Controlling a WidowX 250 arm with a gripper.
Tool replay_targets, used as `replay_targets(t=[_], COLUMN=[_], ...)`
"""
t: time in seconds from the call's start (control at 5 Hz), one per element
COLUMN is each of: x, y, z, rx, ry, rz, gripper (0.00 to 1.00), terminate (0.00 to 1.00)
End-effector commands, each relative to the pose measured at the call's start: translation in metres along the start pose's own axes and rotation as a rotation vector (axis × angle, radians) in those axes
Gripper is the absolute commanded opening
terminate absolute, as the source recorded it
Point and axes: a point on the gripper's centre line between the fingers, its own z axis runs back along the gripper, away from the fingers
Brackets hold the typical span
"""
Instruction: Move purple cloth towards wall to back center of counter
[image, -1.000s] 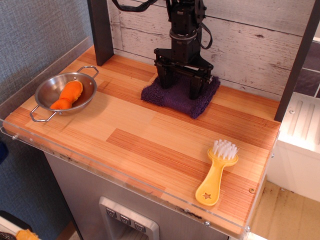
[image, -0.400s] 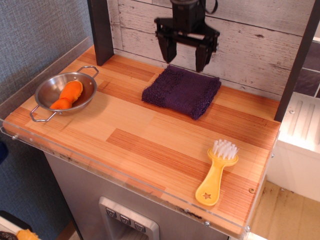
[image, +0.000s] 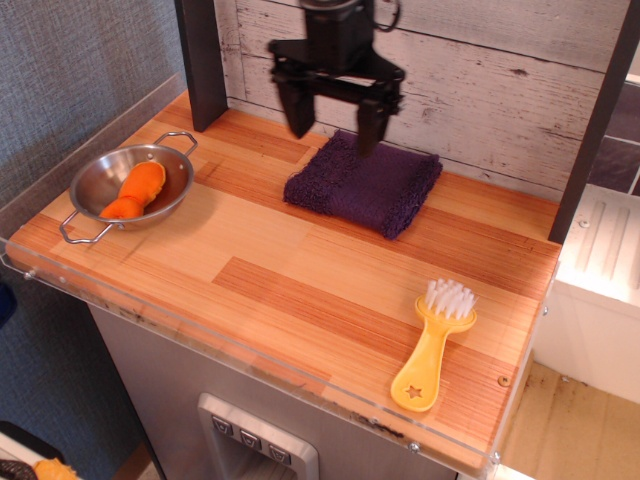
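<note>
Observation.image looks down on the counter (image: 300, 270) from the front, and my gripper (image: 333, 115) hangs above the back edge with its fingers (image: 297, 112) spread wide and nothing between them. Below and a little to the right of them the cloth (image: 365, 183) lies flat at the back centre, its far edge close against the wall (image: 500, 80); whether it actually touches the planks I cannot tell. I judge the move itself done: the cloth sits where the task wants it and I have no hold on it. What is left, as I read it, is only to lift clear.

Wood strips of orange-brown make up the top, with a clear rim along the front and left edges. At the left a steel bowl (image: 95, 185) holds an orange thing (image: 133, 190), well apart from the cloth. Near the front right lies a yellow brush (image: 435, 343), bristles toward the back. Dark posts (image: 200, 60) stand at the back corners, a grey textured side wall (image: 70, 80) rises on the left, and a white unit (image: 600, 290) stands past the right edge.
</note>
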Motion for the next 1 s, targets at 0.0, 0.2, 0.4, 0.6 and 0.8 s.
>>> replay_targets(t=[0.0,0.2,0.4,0.6,0.8], x=[-0.056,-0.063,-0.065,-0.065,-0.065], y=[0.013,0.017,0.019,0.019,0.019], z=[0.018,0.015,0.008,0.008,0.008], rx=[0.058,0.059,0.034,0.034,0.034], ry=[-0.04,-0.034,-0.023,-0.023,-0.023], rz=[-0.01,-0.017,-0.018,-0.018,-0.018], gripper=[1.0,1.0,1.0,1.0,1.0], terminate=[0.0,0.0,0.0,0.0,1.0])
